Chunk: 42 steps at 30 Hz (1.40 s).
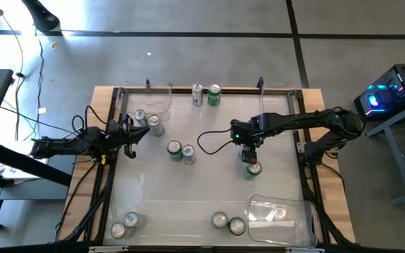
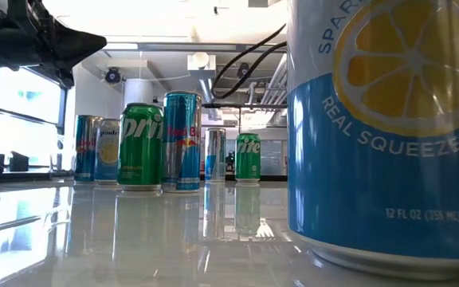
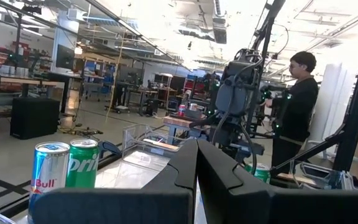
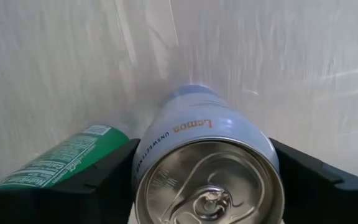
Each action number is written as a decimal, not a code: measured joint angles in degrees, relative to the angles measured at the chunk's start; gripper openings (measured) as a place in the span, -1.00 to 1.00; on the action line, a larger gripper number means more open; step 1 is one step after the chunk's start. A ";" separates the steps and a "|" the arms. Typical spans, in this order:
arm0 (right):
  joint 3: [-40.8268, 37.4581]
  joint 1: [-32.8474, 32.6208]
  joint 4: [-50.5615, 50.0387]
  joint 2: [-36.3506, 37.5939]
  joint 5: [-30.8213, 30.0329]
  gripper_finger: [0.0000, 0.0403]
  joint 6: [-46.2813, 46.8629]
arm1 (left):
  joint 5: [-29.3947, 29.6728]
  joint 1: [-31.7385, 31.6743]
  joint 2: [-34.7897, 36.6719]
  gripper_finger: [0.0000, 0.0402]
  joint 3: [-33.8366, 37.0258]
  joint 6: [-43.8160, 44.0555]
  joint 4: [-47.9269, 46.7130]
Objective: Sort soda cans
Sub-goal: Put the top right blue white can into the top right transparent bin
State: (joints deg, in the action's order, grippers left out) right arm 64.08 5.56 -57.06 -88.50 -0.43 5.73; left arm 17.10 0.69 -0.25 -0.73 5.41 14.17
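Observation:
Soda cans stand upright in pairs on the clear sheet: two at the far edge (image 1: 206, 94), two by my left gripper (image 1: 148, 121), two in the middle (image 1: 181, 151), and pairs near the front (image 1: 124, 225) (image 1: 228, 223). My right gripper (image 1: 250, 153) points down over a blue-white lemon can (image 4: 207, 180) and is shut on it. A green can (image 4: 61, 158) stands right beside it. My left gripper (image 1: 129, 133) hangs shut and empty at the table's left; a Red Bull can (image 3: 48, 171) and a Sprite can (image 3: 83, 163) are ahead of it. My right gripper holds the lemon can by its upper side wall (image 4: 146, 152), just below the silver top. The can is pinched between the two fingers (image 4: 104, 177), one on each side, which come from above and point down. It stays upright; whether its base rests on the table cannot be seen.
Clear plastic bins sit at the far left corner (image 1: 146, 98) and the near right corner (image 1: 280, 214). A large lemon can (image 2: 381, 127) fills the right of the low view and hides my right gripper there. A person (image 3: 297, 99) stands beyond the table.

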 joint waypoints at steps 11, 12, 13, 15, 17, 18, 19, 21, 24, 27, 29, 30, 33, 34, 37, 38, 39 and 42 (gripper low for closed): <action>21.76 0.91 -19.48 1.25 -12.59 0.40 0.11 | 0.00 -0.01 0.00 -1.00 0.00 -0.07 0.07; 24.64 1.62 -22.22 1.51 -13.55 0.40 -0.19 | 0.00 -0.02 0.00 -1.00 0.00 -0.07 0.07; 27.61 2.59 -25.13 1.66 -14.53 0.40 -0.39 | 0.00 -0.02 0.00 -1.00 0.00 -0.07 0.07; 31.77 5.25 -31.08 2.02 -15.85 0.40 -0.67 | 0.00 0.00 0.00 -1.00 0.00 -0.07 0.07; 33.55 8.29 -33.10 3.01 -14.78 0.40 -1.64 | 0.00 -0.02 0.00 -1.00 0.00 -0.07 0.07; 33.61 9.99 -32.79 3.90 -13.26 0.40 -2.15 | 0.00 -0.02 0.00 -1.00 0.00 -0.07 0.05; 33.37 11.63 -32.59 4.87 -11.48 0.40 -2.71 | 0.00 -0.02 0.00 -1.00 0.00 -0.07 0.04; 31.36 14.87 -32.76 6.85 -9.57 0.40 -3.19 | 0.00 0.02 0.00 -1.00 0.00 -0.05 -0.03; 25.91 19.64 -32.91 9.75 -9.72 0.40 -4.97 | 0.00 0.07 0.00 -1.00 0.00 0.33 -0.43; 19.69 24.49 -33.02 12.93 -10.24 0.40 -6.33 | 0.00 0.07 -0.02 -1.00 0.00 0.33 -0.77; 15.49 27.39 -32.86 14.54 -9.40 0.40 -7.57 | 0.00 0.07 -0.02 -1.00 0.00 0.33 -0.94; 13.51 28.63 -32.70 15.12 -9.19 0.40 -8.02 | 0.00 0.07 -0.02 -1.00 0.00 0.33 -0.94; 8.29 32.33 -31.75 16.73 -9.51 0.40 -9.35 | 0.00 0.07 -0.02 -1.00 0.00 0.33 -0.94; 6.69 33.41 -31.14 17.10 -9.97 0.40 -9.71 | 0.00 0.07 -0.02 -1.00 0.00 0.33 -0.94; 2.42 36.05 -27.95 17.69 -9.97 0.40 -10.57 | 0.00 0.07 -0.02 -1.00 0.00 -0.08 -0.94; 1.27 36.67 -26.79 17.80 -9.85 0.40 -10.71 | 0.00 0.07 -0.02 -1.00 0.00 -0.54 -0.94; 0.19 37.22 -25.68 17.83 -9.68 0.40 -10.74 | 0.00 0.07 -0.02 -1.00 0.00 -0.94 -0.94; -2.80 38.55 -22.38 17.72 -9.53 0.40 -11.23 | 0.00 0.07 -0.02 -1.00 0.00 -1.03 -0.94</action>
State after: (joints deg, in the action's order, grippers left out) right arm 61.28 44.11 -79.44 -70.78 -9.96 -5.51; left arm 17.10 0.75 -0.27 -0.73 4.38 13.23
